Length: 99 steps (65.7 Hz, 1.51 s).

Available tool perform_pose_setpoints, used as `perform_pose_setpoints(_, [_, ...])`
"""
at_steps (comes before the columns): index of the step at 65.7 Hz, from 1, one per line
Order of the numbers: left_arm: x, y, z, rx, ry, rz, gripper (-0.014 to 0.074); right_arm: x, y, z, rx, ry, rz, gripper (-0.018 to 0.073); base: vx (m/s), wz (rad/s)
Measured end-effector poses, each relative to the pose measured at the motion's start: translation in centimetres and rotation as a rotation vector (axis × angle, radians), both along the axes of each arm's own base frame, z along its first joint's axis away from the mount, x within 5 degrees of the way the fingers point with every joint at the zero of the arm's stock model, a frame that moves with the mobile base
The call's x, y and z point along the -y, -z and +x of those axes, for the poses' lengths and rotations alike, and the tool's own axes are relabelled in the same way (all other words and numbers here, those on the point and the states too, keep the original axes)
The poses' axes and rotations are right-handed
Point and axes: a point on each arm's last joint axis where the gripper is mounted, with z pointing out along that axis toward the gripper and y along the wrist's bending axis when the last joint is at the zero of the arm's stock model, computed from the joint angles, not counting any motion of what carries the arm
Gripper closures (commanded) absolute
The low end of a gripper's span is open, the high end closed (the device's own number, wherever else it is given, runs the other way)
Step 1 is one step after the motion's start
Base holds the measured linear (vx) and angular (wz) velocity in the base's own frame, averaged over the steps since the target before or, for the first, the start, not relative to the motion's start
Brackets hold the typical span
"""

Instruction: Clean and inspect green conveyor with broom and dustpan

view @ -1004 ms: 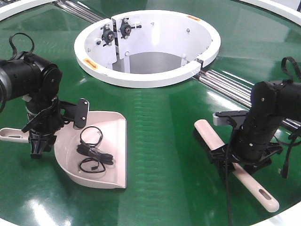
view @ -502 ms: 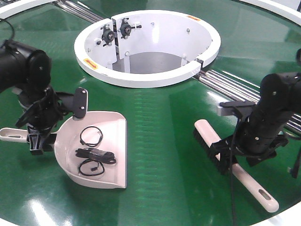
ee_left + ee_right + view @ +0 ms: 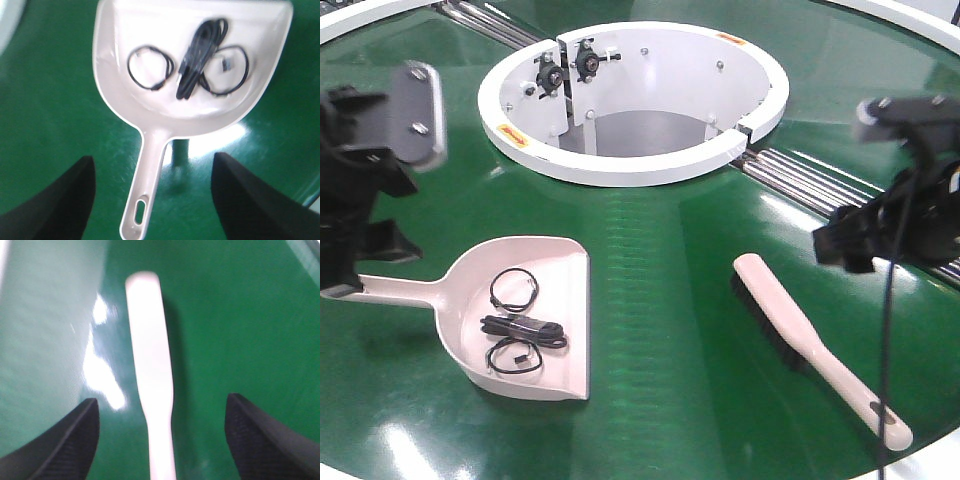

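With both tools raised clear and spread wide, gripping nothing, the sweeping step looks finished. The beige-pink plastic scoop-shaped dustpan [image 3: 525, 330] lies on the glossy dark-green conveyor [image 3: 660, 250] at near left, black coiled cords [image 3: 200, 57] inside it, below the left tool [image 3: 150, 200]. The slim beige-pink hand broom [image 3: 810, 345] with dark bristles lies at near right, under the right tool [image 3: 160, 440]. What remains, I judge, is inspection: the arms pull back from the belt.

Bright overhead light glares off the glossy green conveyor [image 3: 660, 300]; both wrist views are motion-blurred and soft.
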Motion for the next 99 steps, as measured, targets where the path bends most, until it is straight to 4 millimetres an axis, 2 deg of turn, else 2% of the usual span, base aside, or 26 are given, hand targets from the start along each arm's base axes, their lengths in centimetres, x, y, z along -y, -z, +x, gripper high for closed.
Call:
perform_pose_setpoints(10, [-0.7, -4.0, -4.1, 0.093, -0.178, -0.201, 0.0201, 0.6, -3.9, -3.1, 0.192, -0.012, 0.026, 0.0048, 0.00, 0.00])
perform_pose_setpoints(18, [-1.3, -6.7, -6.3, 0.227, -0.317, -0.376, 0.0233, 1.2, -6.2, -6.0, 0.309, -0.027, 0.033, 0.0048, 0.00, 0.00])
perform_pose_setpoints(23, [-1.8, -7.8, -7.6, 0.287, -0.402, -0.491, 0.0253, 1.6, -7.5, -7.9, 0.376, -0.028, 0.044, 0.0048, 0.00, 0.00])
perform_pose_setpoints(29, [-2.2, -7.8, -9.1, 0.315, -0.485, -0.598, 0.0274, 2.0, -8.6, -9.9, 0.457, -0.027, 0.058, 0.0048, 0.00, 0.00])
perform_pose_setpoints(37, [-2.9, -5.8, -10.6, 0.369, -0.518, -0.640, 0.0291, 2.4, -8.0, -12.3, 0.565, -0.020, 0.080, 0.0048, 0.00, 0.00])
perform_pose_setpoints(44, [-3.4, -2.9, -11.9, 0.425, -0.521, -0.673, 0.0294, 2.8, -5.4, -13.9, 0.633, -0.013, 0.092, 0.0048, 0.00, 0.00])
perform_pose_setpoints(57, [-4.3, 3.9, -14.3, 0.459, -0.602, -0.798, 0.0294, 2.9, 0.0, -16.9, 0.766, -0.075, 0.120, 0.0053, 0.00, 0.00])
perform_pose_setpoints(64, [-4.6, 7.3, -15.1, 0.435, -0.647, -0.827, 0.0294, 3.2, 2.6, -18.1, 0.835, -0.087, 0.130, 0.0055, 0.00, 0.00])
perform_pose_setpoints(70, [-4.7, 9.9, -15.3, 0.400, -0.670, -0.808, 0.0294, 3.4, 4.1, -18.7, 0.928, -0.080, 0.149, 0.0055, 0.00, 0.00])
perform_pose_setpoints(77, [-4.7, 11.8, -15.3, 0.389, -0.686, -0.817, 0.0302, 3.5, 5.5, -19.0, 0.982, -0.075, 0.161, 0.0067, 0.00, 0.00])
perform_pose_setpoints(84, [-4.7, 11.7, -15.1, 0.427, -0.685, -0.862, 0.0388, 3.5, 6.8, -18.8, 0.959, -0.076, 0.154, 0.0160, 0.00, 0.00])
perform_pose_setpoints(92, [-4.7, 11.5, -15.1, 0.444, -0.681, -0.875, 0.0607, 3.4, 7.4, -18.7, 0.943, -0.077, 0.150, 0.0421, 0.00, 0.00])
perform_pose_setpoints(96, [-4.7, 11.5, -15.1, 0.444, -0.680, -0.876, 0.0605, 3.4, 7.4, -18.7, 0.944, -0.077, 0.150, 0.0578, 0.00, 0.00])
perform_pose_setpoints(99, [-4.7, 11.5, -15.1, 0.446, -0.680, -0.877, 0.0605, 3.4, 7.4, -18.7, 0.944, -0.077, 0.150, 0.0573, 0.00, 0.00])
